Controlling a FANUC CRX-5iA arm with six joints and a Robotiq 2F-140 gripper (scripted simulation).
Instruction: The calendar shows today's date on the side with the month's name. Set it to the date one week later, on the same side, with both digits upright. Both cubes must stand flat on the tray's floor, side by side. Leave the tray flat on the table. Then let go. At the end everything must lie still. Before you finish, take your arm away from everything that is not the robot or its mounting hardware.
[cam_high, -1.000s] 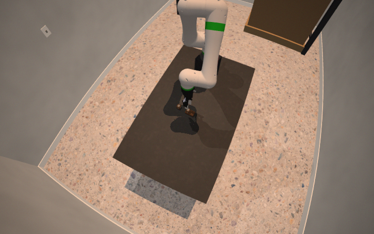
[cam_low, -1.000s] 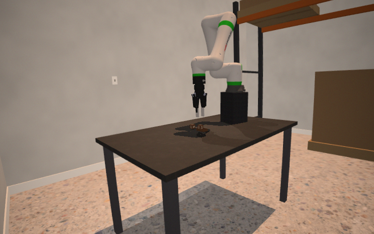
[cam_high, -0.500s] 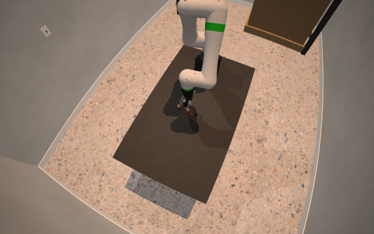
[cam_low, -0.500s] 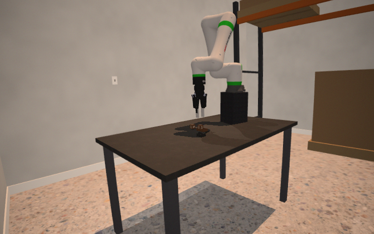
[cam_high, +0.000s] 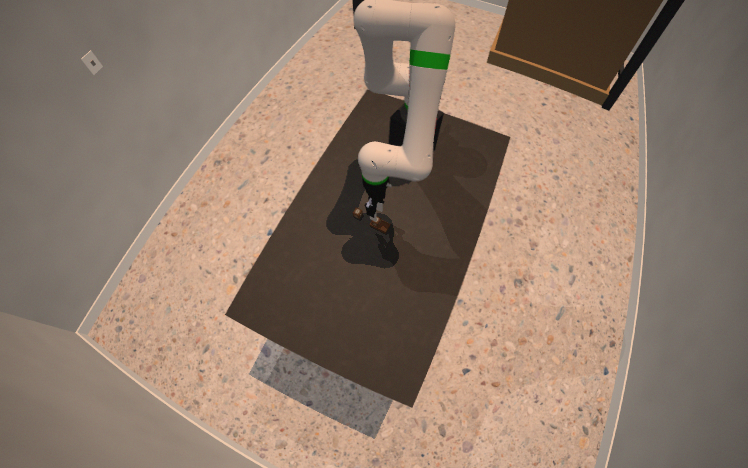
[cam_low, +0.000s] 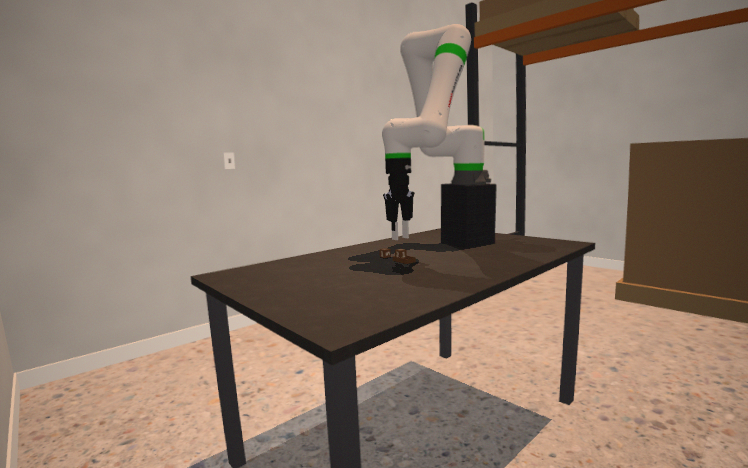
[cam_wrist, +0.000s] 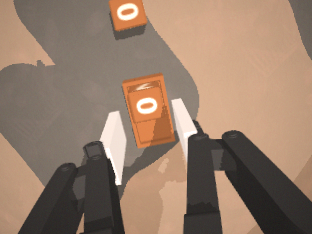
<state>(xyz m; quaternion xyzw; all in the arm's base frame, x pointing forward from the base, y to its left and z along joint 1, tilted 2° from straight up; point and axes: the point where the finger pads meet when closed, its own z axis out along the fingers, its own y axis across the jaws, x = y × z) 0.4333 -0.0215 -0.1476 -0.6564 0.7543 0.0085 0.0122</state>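
A small orange-brown tray (cam_high: 381, 226) (cam_low: 407, 259) (cam_wrist: 156, 142) lies on the table. One cube (cam_low: 401, 253) (cam_wrist: 146, 106) sits in its upper part in the wrist view, with a white 0 on top and part of a white mark on its far side. The tray's lower part is empty. Another cube (cam_high: 358, 213) (cam_low: 385, 253) (cam_wrist: 128, 14) lies on the table beyond the tray's upper end, also with a 0 on top. My gripper (cam_high: 375, 215) (cam_low: 400, 236) (cam_wrist: 148, 120) is partly open and empty, above the tray. The tray's month side cannot be read.
The dark table (cam_high: 330, 309) (cam_low: 308, 298) bears the arm's black base block (cam_low: 468, 215) behind the gripper. A large brown box (cam_low: 684, 220) and a shelf rack (cam_low: 520, 165) stand beyond the table. Shadows of the arm fall around the tray.
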